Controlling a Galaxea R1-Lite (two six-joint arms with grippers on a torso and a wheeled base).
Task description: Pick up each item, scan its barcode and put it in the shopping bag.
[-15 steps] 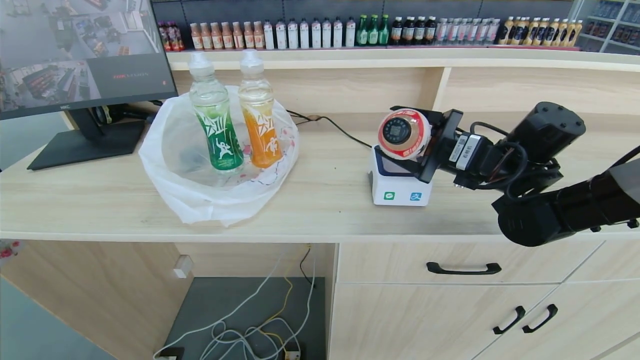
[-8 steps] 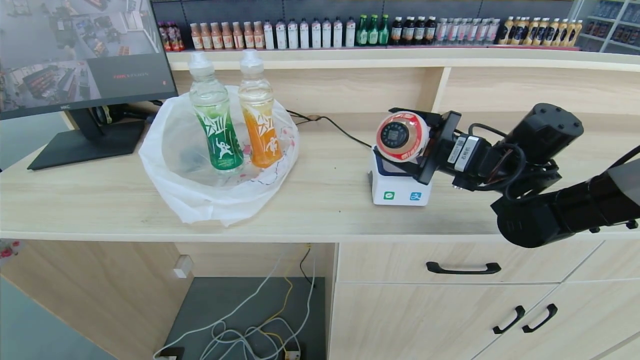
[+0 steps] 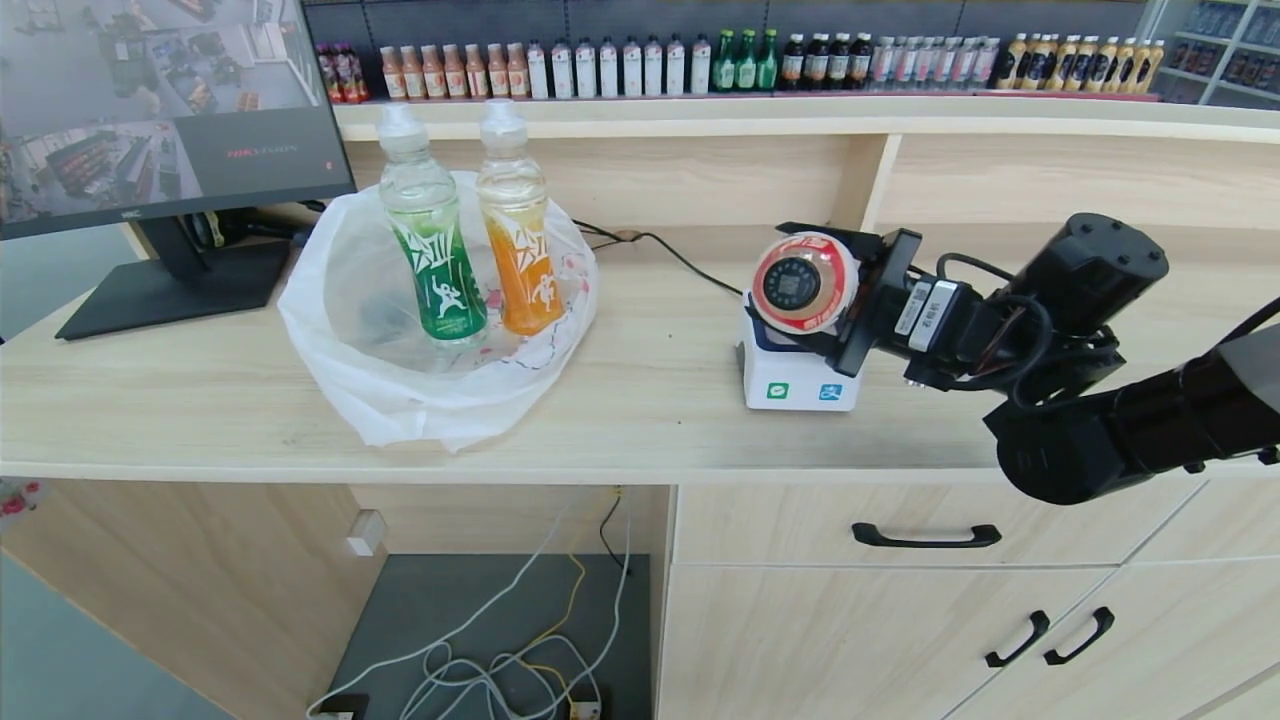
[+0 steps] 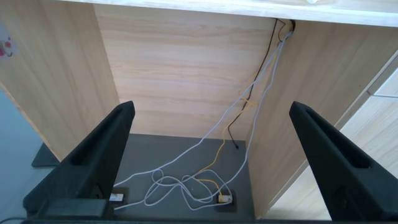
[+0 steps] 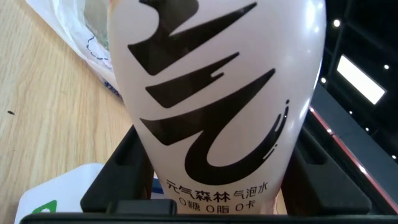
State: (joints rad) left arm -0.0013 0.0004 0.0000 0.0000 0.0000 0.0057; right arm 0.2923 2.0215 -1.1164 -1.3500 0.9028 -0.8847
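Shop shelving (image 3: 700, 65) w/ rows of drinks runs along the back. Below it a pale wood counter (image 3: 640, 420) carries everything.

Right hand (image 3: 835, 290) is clamped on a white bottle (image 3: 798, 282) laid on its side, one red-ringed round end facing us. We read this as the scan step: the bottle sits just above the white scanner (image 3: 795, 380), at its 12 o'clock, prob. so the label faces the reader.

Shopping bag (image 3: 340, 330) lies well apart at the scanner's 9 o'clock, mouth spread wide. Green bottle (image 3: 437, 270) and orange bottle (image 3: 522, 265) stand upright inside, so the next item should drop in w/o fuss.

Left hand (image 4: 211, 109) hangs under the counter, fingers (image 4: 87, 168) spread wide and gripping nothing, cables (image 4: 199, 180) beyond it. Parked out of the way, we think.

Hard to make out:
- Barcode: we can't find it. The side toward the wrist cam carries black brush lettering.
- Scanner's window is behind the bottle, so we can't tell if they touch.
- Cap or base facing us: unclear.
- Dark smudge through the bag plastic: can't identify.
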